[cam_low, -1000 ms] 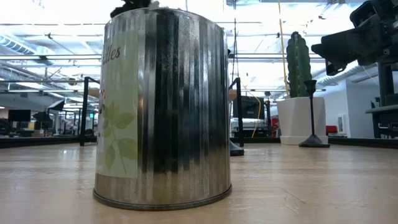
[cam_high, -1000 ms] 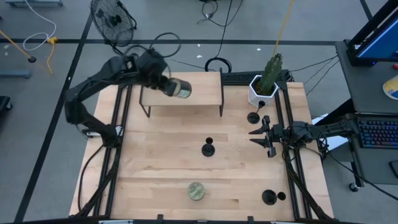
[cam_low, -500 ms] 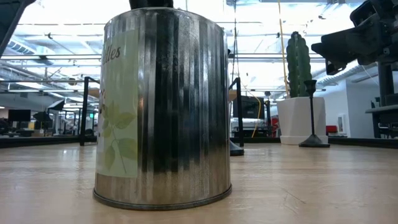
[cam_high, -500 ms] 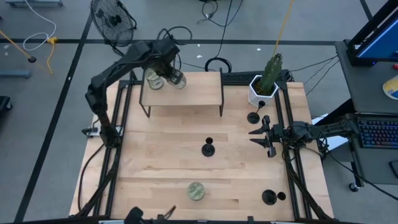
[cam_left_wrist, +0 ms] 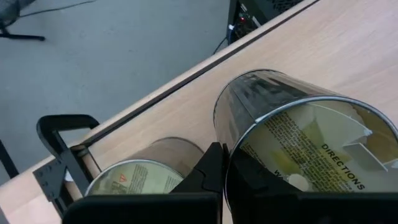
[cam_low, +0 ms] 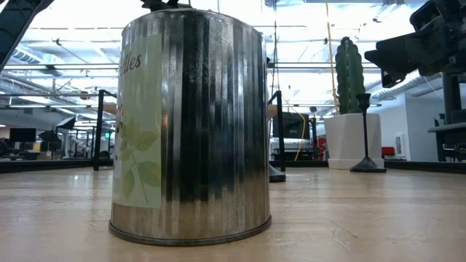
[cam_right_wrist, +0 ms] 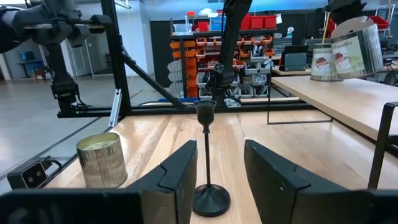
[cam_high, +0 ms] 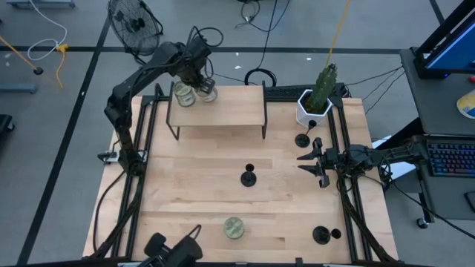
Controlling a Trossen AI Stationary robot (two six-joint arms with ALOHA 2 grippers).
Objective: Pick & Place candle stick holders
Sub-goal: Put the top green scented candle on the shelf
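Note:
Three black candle stick holders stand on their round bases on the table: one mid-table point(cam_high: 249, 178), one by the white pot point(cam_high: 302, 140), one near the right front corner point(cam_high: 321, 236). My right gripper point(cam_high: 308, 165) is open and level near the right edge. In its wrist view the mid-table holder point(cam_right_wrist: 206, 162) stands ahead of its fingers, untouched. My left gripper point(cam_high: 202, 80) is over the raised shelf point(cam_high: 237, 111) at the far left, shut on a labelled jar point(cam_high: 207, 92). A second jar point(cam_high: 182, 94) stands beside it on the shelf. My left gripper pinches the jar's side wall point(cam_left_wrist: 231, 163), close to the end with the printed label; one finger point(cam_left_wrist: 210, 171) shows between the two jars and the other shows inside the jar's rim. It comes from above. The jar point(cam_right_wrist: 356, 46) is tilted over the shelf top.
A third jar point(cam_high: 234, 228) stands near the front edge and fills the low view point(cam_low: 191, 124). A cactus in a white pot point(cam_high: 315, 104) stands at the far right. A dark object point(cam_high: 174, 248) shows at the near edge. Black frame rails run along both sides.
My left gripper has carried the jar toward the table's far-left corner along the shelf and turned it from lying sideways to more upright, beside the second jar. A dark object has come into the high view at the near edge.

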